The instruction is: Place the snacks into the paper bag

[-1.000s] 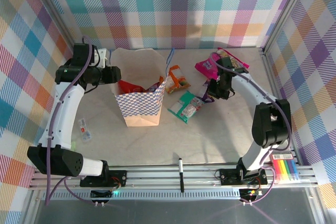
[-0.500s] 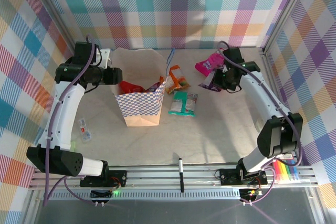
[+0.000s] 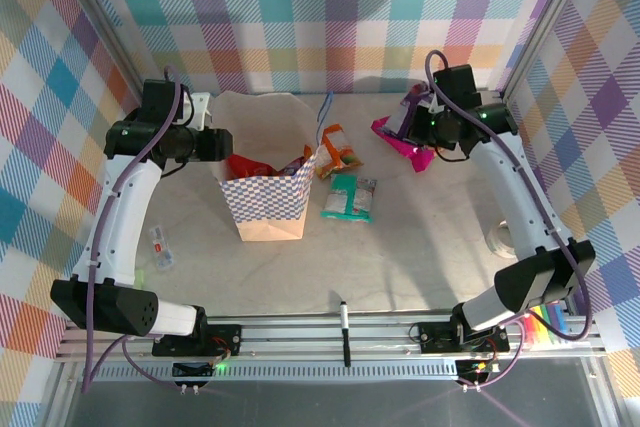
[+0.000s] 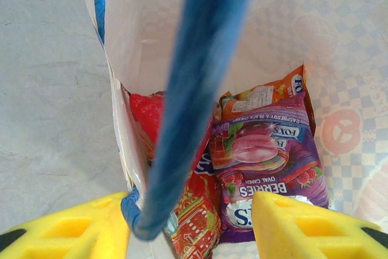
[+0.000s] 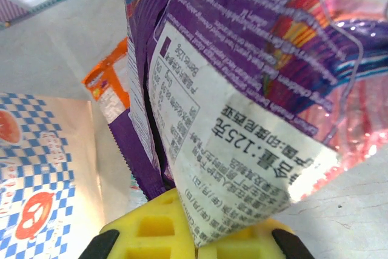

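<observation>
Snacks are split three ways. A few packets already lie inside the paper bag (image 3: 265,202). A teal packet (image 3: 350,197) and an orange packet (image 3: 338,152) lie on the bench (image 3: 400,267) just right of the bag. A purple packet (image 5: 212,89) hangs from the right hand (image 5: 197,238), well to the right of the bag and farther back.

That hand is pressed together on one edge of the packet, so the rest droops free. I judge that it could slide out on the way over, or swing and catch the bag's right rim. A pink packet (image 3: 393,130) sits close against it, and from above I cannot tell whether it is snagged too.

The left hand (image 4: 191,225) is spread astride the bag's left wall, with a blue cord handle (image 4: 194,89) dangling between its fingers. That cord crosses the bag's mouth and could foul a falling packet. A knock on the light bag could tip it.
</observation>
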